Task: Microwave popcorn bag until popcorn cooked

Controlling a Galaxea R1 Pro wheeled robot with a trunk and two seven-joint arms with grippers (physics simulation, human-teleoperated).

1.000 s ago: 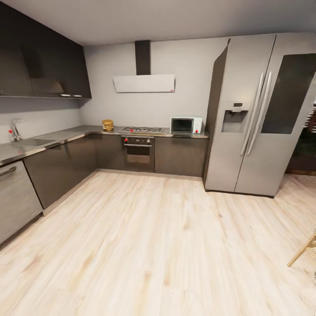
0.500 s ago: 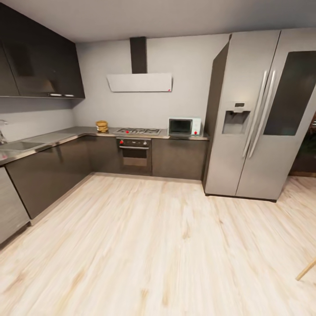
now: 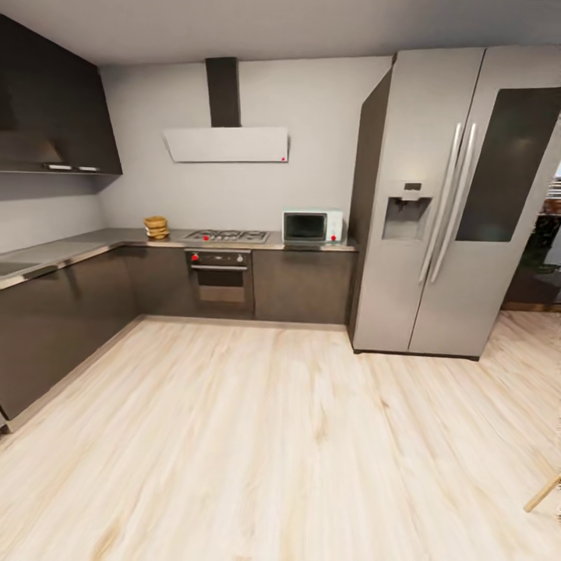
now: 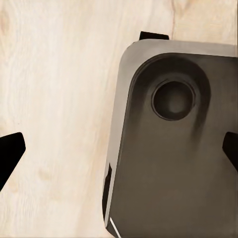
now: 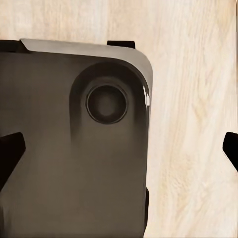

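Across the kitchen, the tan-brown popcorn bag point(image 3: 156, 227) stands on the grey steel countertop point(image 3: 93, 240) at the far wall, just left of the gas hob point(image 3: 226, 234). The mint-blue microwave point(image 3: 312, 226) sits on the same worktop to the right of the hob, its dark door closed. In the left wrist view my left gripper point(image 4: 119, 151) is open, its dark fingertips point(image 4: 10, 153) wide apart over my own base and the floor. My right gripper point(image 5: 119, 151) is open too, its fingertips point(image 5: 10, 153) spread with nothing between them. Both are far from the bag.
A tall steel fridge point(image 3: 436, 202) stands right of the microwave. The steel oven point(image 3: 220, 279) sits under the hob, the white hood point(image 3: 226, 144) above it. Dark cabinets point(image 3: 54, 327) run along the left wall. Pale wood floor point(image 3: 273, 436) lies between me and the counters.
The whole head view has shifted, so the camera has moved: the far counter looks slightly nearer and the sink at the left has left the picture. The bag and microwave stay put.
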